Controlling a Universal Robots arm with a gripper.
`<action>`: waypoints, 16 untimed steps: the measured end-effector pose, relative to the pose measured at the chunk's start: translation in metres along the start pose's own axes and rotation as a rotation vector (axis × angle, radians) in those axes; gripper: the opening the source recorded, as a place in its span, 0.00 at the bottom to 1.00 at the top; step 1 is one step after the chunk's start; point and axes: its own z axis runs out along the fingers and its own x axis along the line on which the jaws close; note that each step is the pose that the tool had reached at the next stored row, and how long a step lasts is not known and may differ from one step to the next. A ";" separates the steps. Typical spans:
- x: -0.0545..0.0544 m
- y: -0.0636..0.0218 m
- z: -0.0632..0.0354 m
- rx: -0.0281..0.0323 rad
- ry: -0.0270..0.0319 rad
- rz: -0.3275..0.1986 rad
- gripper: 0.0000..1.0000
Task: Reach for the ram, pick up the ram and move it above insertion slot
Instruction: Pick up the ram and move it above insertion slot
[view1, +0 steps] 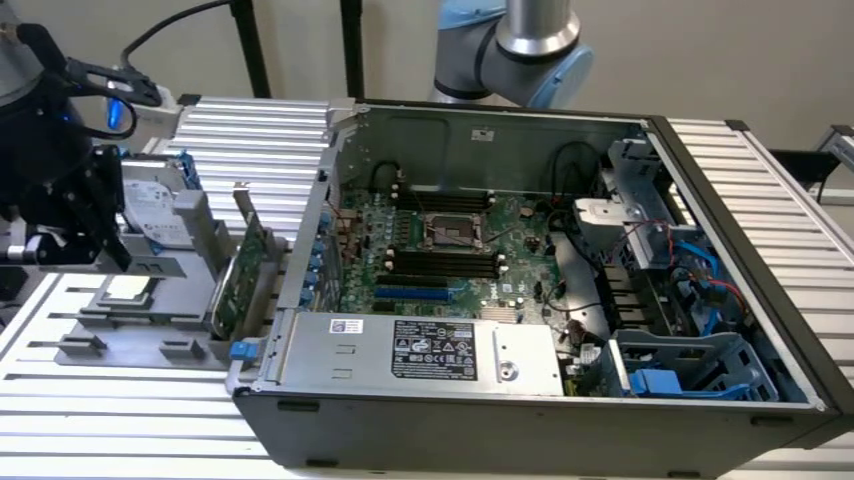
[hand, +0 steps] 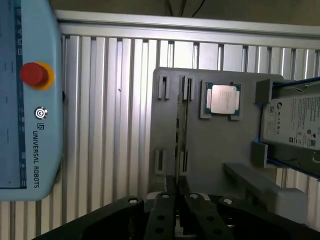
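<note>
A: Where's the tool (view1: 60, 245)?
B: Far on the exterior view's left, low over the grey holder tray (view1: 114, 335) on the ribbed surface (view1: 107, 420), outside the PC case (view1: 534, 300). Wrist points down at the tray.

A: Ram?
B: Held on edge in the gripper above the tray, seen as a thin strip in the wrist view, ram (hand: 182, 117). It runs straight into the gap between the tool (hand: 178, 210) fingers.

A: Tool state?
B: Fingers (hand: 162, 212) nearly closed, one on each side of the ram's near end. They actually grip it.

A: What's on the tray?
B: CPU (hand: 220, 99) lying flat, hard drive (hand: 295, 125) further over. In the exterior view the expansion card (view1: 247, 275) stands upright between tray and case.

A: Case?
B: Open, motherboard (view1: 447, 250) exposed, dark memory slots (view1: 441, 262) below the CPU socket. Well apart from the tool. Teach pendant (hand: 27, 95) lies on the surface beside the tray.
</note>
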 end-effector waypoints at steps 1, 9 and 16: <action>0.000 -0.0026 -0.0026 0.0000 -0.0027 -0.001 0.14; 0.000 -0.0250 -0.0224 0.0005 -0.0249 -0.006 0.14; 0.000 -0.0516 -0.0348 0.0013 -0.0503 -0.007 0.14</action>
